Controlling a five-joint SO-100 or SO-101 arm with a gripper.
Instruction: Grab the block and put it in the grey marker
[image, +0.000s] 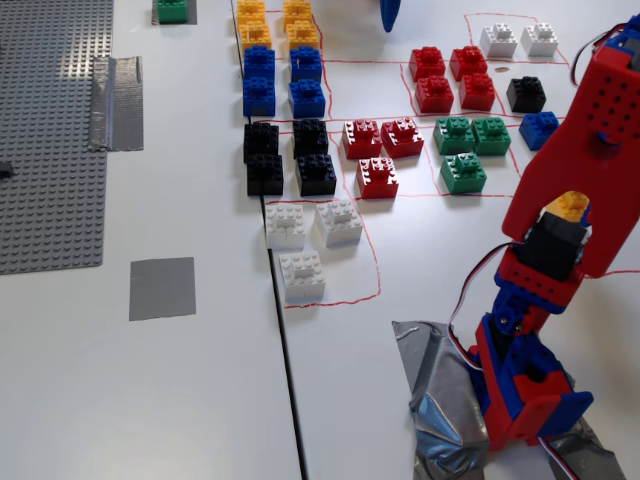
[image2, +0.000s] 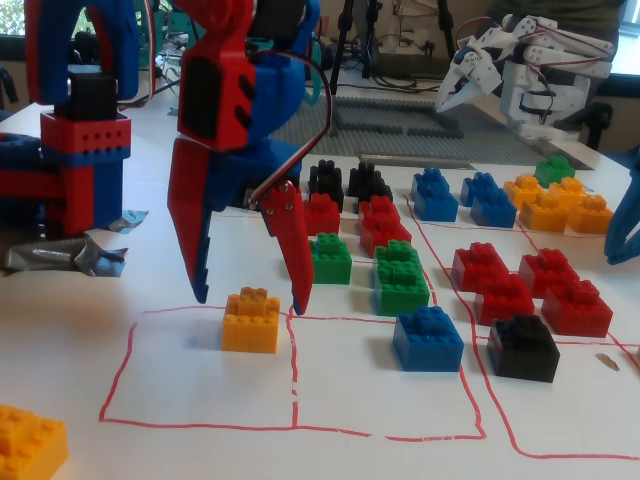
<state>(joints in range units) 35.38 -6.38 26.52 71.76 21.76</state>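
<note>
the block (image2: 251, 320) sits on the desk (image2: 200, 400) inside a red outline, between and just below the tips of the jaws, which stand wide apart. it looks light, stiff and smooth; its flat side walls seem best to grip. only a fixed view shows the grey marker (image: 162, 288); there the arm hides part of the block.

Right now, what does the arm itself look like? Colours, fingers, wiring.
Red and blue printed plastic arm, studded brick-like texture on some red panels. Black servo blocks sit in the joints. The gripper has two long, tapering red fingers, with a blue shell above. Thin red, white and black cables loop near the base and the wrist.
</note>
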